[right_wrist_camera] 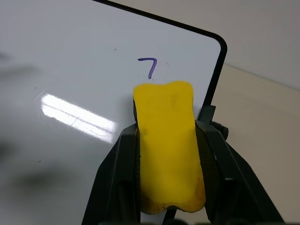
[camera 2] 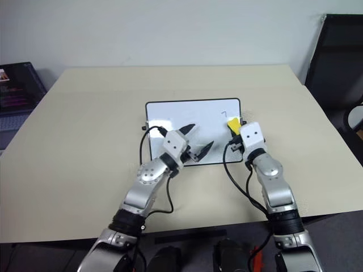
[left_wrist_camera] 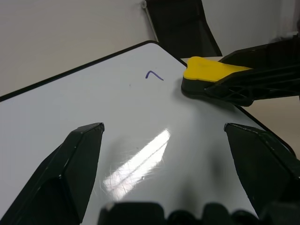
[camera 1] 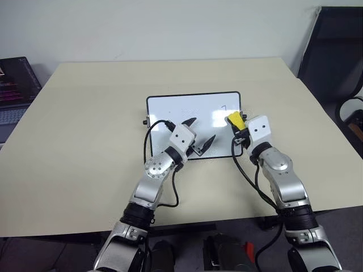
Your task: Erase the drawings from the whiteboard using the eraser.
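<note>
The whiteboard (camera 1: 187, 107) lies flat at the middle of the table, with a black frame. One drawing, a small hook-shaped mark (right_wrist_camera: 149, 65), sits near its far right corner. My right gripper (right_wrist_camera: 164, 133) is shut on the yellow eraser (right_wrist_camera: 166, 150), whose tip is just short of the hook mark, low over the board beside its right edge. My left gripper (left_wrist_camera: 164, 129) hovers open over the board's near middle with nothing between its fingers; the eraser (left_wrist_camera: 206, 72) shows to its right.
The beige table (camera 1: 85, 141) has free room all around the board. An open laptop (camera 1: 14, 85) stands off the table's far left. A black chair (camera 1: 334, 51) is at the far right, beyond the table edge.
</note>
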`<action>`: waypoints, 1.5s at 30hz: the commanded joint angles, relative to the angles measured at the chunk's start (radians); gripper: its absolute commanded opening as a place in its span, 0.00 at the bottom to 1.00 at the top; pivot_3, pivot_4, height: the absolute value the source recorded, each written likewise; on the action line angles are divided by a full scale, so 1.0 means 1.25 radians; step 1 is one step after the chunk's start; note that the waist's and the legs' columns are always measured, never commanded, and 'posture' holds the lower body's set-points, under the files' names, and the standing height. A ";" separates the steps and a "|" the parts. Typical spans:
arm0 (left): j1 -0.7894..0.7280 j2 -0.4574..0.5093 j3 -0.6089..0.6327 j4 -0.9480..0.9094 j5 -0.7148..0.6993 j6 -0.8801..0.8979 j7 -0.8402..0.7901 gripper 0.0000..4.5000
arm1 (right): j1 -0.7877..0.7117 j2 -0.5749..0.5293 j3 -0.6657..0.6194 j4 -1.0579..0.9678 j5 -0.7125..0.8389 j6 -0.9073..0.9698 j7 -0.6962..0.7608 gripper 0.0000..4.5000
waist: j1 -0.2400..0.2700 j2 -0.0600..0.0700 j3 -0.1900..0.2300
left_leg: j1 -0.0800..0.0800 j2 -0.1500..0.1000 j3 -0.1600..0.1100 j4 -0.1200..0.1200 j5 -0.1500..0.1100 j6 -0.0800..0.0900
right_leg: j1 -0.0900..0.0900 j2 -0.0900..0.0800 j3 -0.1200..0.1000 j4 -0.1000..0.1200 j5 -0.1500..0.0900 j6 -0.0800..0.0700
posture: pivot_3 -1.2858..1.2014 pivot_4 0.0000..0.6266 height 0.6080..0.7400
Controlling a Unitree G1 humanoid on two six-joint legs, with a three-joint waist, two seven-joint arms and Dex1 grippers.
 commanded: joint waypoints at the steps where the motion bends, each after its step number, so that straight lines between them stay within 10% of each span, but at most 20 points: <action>1: -0.017 -0.014 -0.010 0.010 0.014 -0.040 0.011 1.00 | -0.042 0.007 -0.002 0.006 -0.008 -0.035 -0.010 0.27 | 0.000 0.000 0.000 | 0.000 0.000 0.000 0.000 0.000 0.000 | 0.000 0.000 0.000 0.000 0.000 0.000 | 0.52 0.24 1.00; 45: 0.009 -0.004 -0.012 -0.023 0.008 -0.031 -0.017 1.00 | -0.033 0.001 0.008 0.029 -0.027 0.025 0.018 0.27 | -0.001 0.000 0.000 | 0.002 0.000 0.000 0.001 0.000 0.000 | 0.003 0.000 0.000 0.002 0.001 0.001 | 0.52 0.24 1.00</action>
